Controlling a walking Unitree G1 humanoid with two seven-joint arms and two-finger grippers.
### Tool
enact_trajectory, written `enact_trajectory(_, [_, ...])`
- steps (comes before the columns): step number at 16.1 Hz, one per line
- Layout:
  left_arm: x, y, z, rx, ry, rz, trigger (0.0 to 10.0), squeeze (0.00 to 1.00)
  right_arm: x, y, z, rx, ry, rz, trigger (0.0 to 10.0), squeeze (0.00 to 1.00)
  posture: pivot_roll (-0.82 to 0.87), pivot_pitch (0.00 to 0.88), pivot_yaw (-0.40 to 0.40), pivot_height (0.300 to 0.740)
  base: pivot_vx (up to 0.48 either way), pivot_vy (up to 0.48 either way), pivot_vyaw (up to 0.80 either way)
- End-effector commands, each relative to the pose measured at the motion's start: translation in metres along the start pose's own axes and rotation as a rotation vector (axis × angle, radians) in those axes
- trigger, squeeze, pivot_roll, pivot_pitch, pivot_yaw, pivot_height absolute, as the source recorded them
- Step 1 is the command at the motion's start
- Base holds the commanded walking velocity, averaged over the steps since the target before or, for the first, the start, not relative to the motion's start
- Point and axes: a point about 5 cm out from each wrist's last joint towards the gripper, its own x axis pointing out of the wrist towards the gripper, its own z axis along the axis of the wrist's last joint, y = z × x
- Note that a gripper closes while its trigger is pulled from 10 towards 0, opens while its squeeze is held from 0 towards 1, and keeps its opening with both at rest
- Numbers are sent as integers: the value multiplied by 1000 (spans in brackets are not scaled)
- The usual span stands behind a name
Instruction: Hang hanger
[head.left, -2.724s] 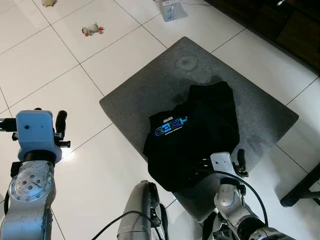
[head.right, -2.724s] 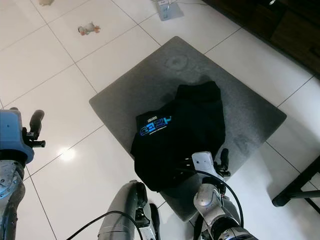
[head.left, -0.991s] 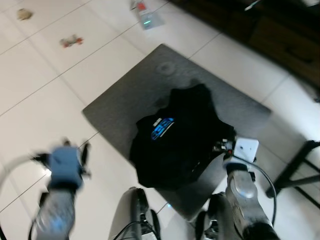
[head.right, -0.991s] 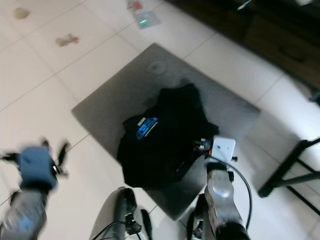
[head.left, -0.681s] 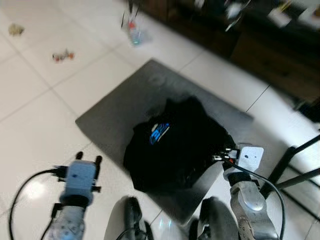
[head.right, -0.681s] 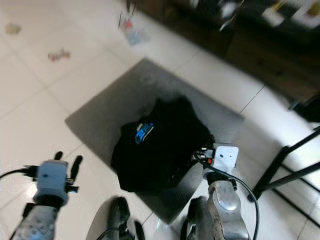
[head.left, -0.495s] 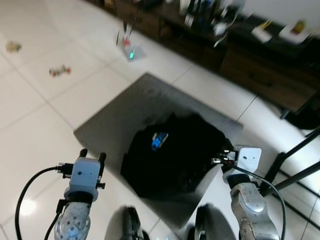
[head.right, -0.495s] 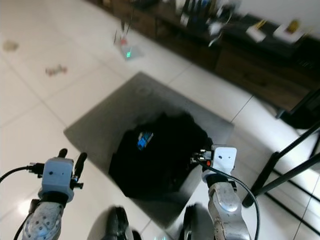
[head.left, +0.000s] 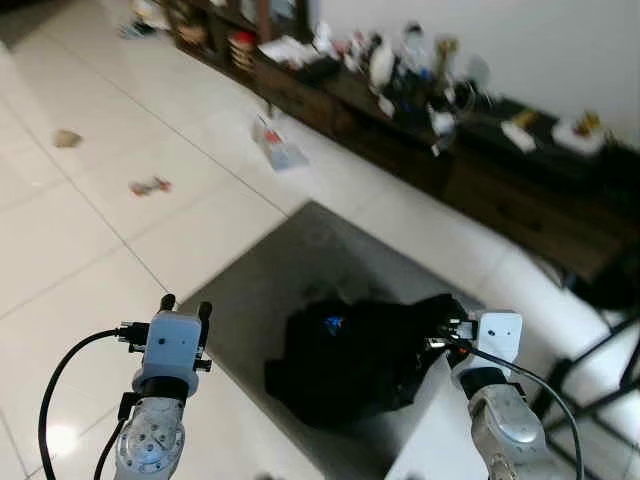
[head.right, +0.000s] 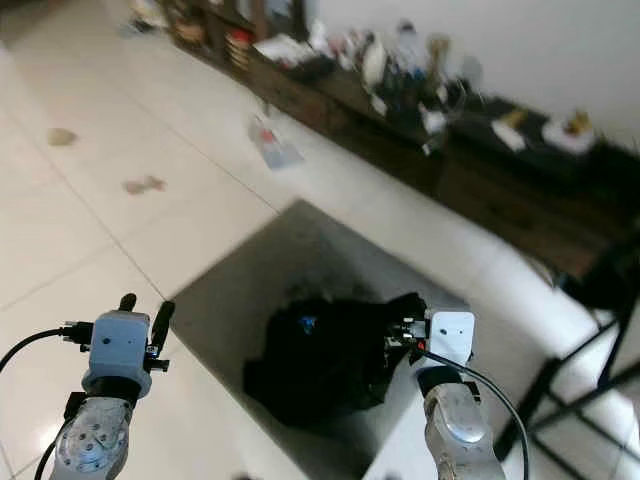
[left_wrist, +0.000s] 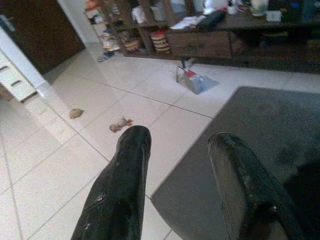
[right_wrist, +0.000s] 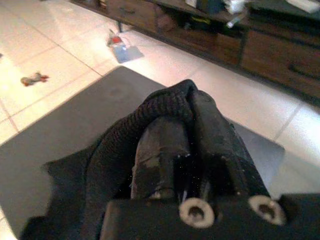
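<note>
A black shirt (head.left: 360, 355) with a blue print lies bunched on a grey mat (head.left: 260, 300). One edge of it is pulled up to my right gripper (head.left: 445, 320). In the right wrist view that gripper (right_wrist: 182, 127) is shut on a fold of the black cloth (right_wrist: 165, 107), which wraps over its fingers. My left gripper (head.left: 183, 305) hovers to the left of the mat, above white tiles. It is open, and nothing sits between its fingers (left_wrist: 125, 170) in the left wrist view.
A long dark low cabinet (head.left: 420, 130) crowded with small things runs along the far wall. A small toy (head.left: 148, 186), a scrap (head.left: 66, 138) and a tilted pale object (head.left: 280, 150) lie on the tiles. Black frame legs (head.left: 600, 395) stand at the right.
The camera has tilted up, so the cabinet and wall came into view. My right gripper has drawn the shirt's edge upward and the shirt has bunched. My left arm stays raised and open.
</note>
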Motion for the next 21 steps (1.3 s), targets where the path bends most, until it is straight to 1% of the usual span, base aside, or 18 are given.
enact_trajectory(1, [-2, 1, -6, -3, 16, 15, 10000, 0, -6, -7, -8, -5, 30, -23, 10000, 0, 0, 74, -15, 740, 0, 0, 0])
enact_trajectory(4, [-2, 1, -10, -24, 31, 30, 10000, 0, -9, -13, -12, -6, 50, -48, 10000, 0, -2, 62, -16, 740, 0, 0, 0])
enact_trajectory(6, [-4, 1, -15, -30, 45, 33, 10000, 0, -11, -15, -13, -3, 59, -59, 10000, 0, -13, 31, -21, 740, 0, 0, 0])
enact_trajectory(8, [-5, 0, -18, -34, 58, 34, 10000, 0, -16, -20, -21, 5, 97, -79, 10000, 0, -14, 22, -23, 740, 0, 0, 0])
enact_trajectory(9, [-6, 0, -19, -36, 61, 35, 10000, 0, -19, -22, -27, 24, 134, -89, 10000, 0, -16, 14, -25, 740, 0, 0, 0])
enact_trajectory(10, [-8, -2, -23, -37, 72, 34, 10000, 0, -25, -30, -41, 63, 200, -127, 10000, 0, -14, 4, -31, 740, 0, 0, 0])
enact_trajectory(11, [-10, -3, -26, -40, 80, 34, 10000, 0, -30, -36, -50, 97, 231, -163, 10000, 0, -13, 1, -34, 740, 0, 0, 0])
enact_trajectory(13, [-11, -6, -30, -50, 96, 37, 10000, 0, -36, -46, -59, 87, 269, -233, 10000, 0, -16, 0, -39, 740, 0, 0, 0])
enact_trajectory(14, [-12, -6, -31, -52, 98, 38, 10000, 0, -37, -47, -60, 84, 273, -243, 10000, 0, -16, 0, -39, 740, 0, 0, 0])
enact_trajectory(16, [-18, -10, -43, -42, 134, 0, 10000, 0, -38, -45, -63, 96, 288, -240, 10000, 0, -18, 0, -39, 740, 0, 0, -800])
enact_trajectory(18, [-19, -4, -45, -40, 140, 14, 10000, 0, -37, -43, -63, 98, 289, -232, 10000, 0, -8, 23, -39, 740, 0, 0, -800])
enact_trajectory(21, [-21, -1, -46, -49, 147, 36, 10000, 0, -37, -41, -64, 101, 290, -237, 10000, 0, -6, 38, -35, 740, 0, 0, -800])
